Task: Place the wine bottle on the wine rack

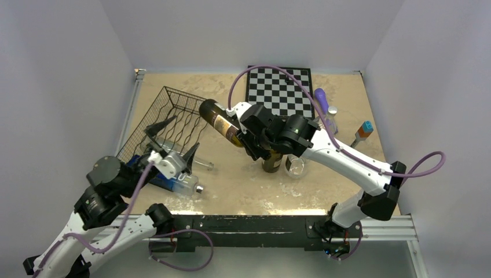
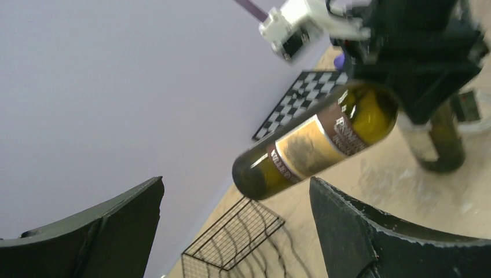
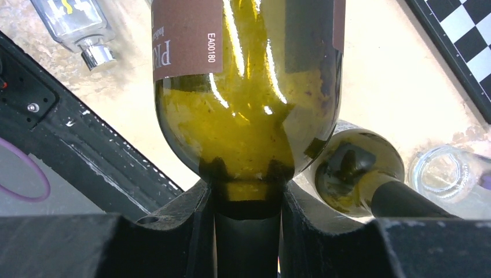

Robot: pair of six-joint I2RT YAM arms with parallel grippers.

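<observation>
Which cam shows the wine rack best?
Top external: the rack shows nearly whole, with its near end partly hidden. Left wrist catches only one end of the rack, low in frame. Right wrist shows none of it.

Pale walls, seemingly marbled tan tabletop

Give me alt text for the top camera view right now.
The right gripper holds a dark green glass wine bottle with a brown label by its neck, base pointing toward the black wire wine rack. The left gripper hangs open by that rack.
</observation>
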